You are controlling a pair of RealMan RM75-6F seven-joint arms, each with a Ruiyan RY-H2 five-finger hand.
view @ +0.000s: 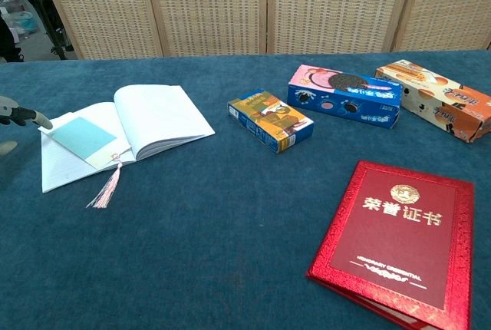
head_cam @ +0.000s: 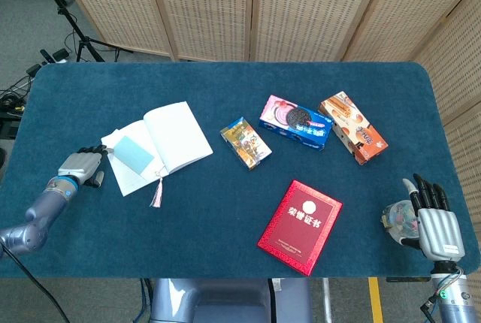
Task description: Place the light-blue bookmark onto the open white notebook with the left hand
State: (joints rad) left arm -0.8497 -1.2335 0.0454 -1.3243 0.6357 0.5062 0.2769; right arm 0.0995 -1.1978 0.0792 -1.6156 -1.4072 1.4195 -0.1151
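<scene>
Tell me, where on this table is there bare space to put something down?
Bare cloth lies between the white notebook and the red certificate, and along the far edge. It is crowded around the three snack boxes and beside the left hand.

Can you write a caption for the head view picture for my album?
Light-blue bookmark lies on the open white notebook, left hand beside it.

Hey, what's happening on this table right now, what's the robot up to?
The light-blue bookmark already lies on the left page of the open white notebook, its pink tassel hanging over the near edge. The left hand sits just beside the notebook's left edge, holding nothing. The right hand hovers over the table's near right corner, fingers spread, next to a small clear item I can't identify. Three snack boxes and a red certificate folder lie untouched.
</scene>
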